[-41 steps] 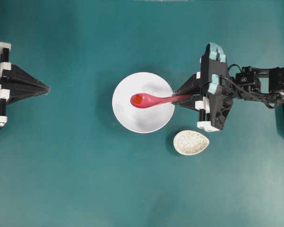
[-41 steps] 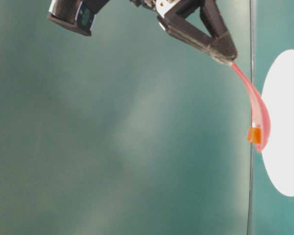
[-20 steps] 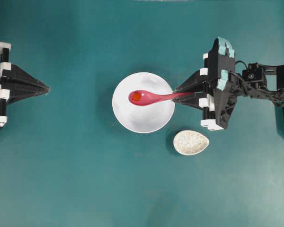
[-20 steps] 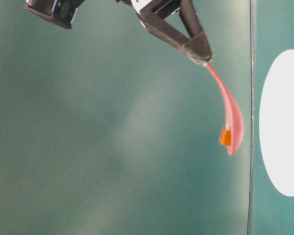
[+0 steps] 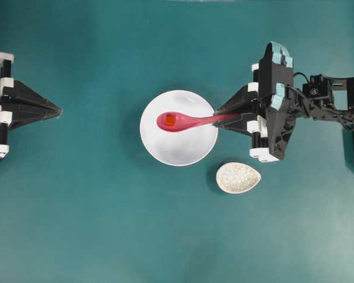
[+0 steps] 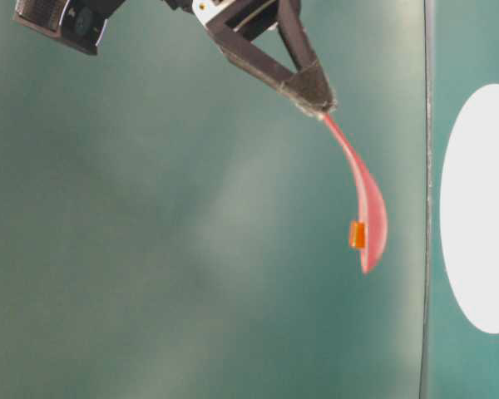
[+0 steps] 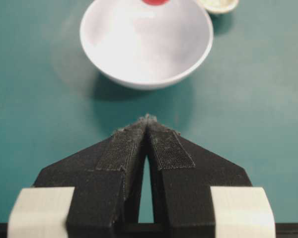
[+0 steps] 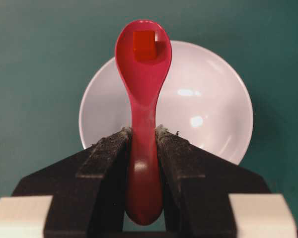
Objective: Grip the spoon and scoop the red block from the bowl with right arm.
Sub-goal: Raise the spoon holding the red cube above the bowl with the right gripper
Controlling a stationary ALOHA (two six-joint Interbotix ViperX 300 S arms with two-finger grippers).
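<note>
Moved: since the earlier look, the spoon (image 6: 368, 204) has come up, away from the bowl (image 6: 482, 208), with the red block (image 6: 358, 235) in its scoop.
Right gripper (image 8: 143, 134): squeezed tight on the spoon's handle, one finger each side.
Left gripper (image 7: 147, 120): closed on nothing, parked near the table's left edge.
Block: sits at the far end of the scoop, above the middle of the bowl.
Small cream dish (image 5: 238, 177): beside the bowl, toward the table's right edge.
Do it well: keep the scoop flat and lift slowly, so the block does not slide off, I think.
</note>
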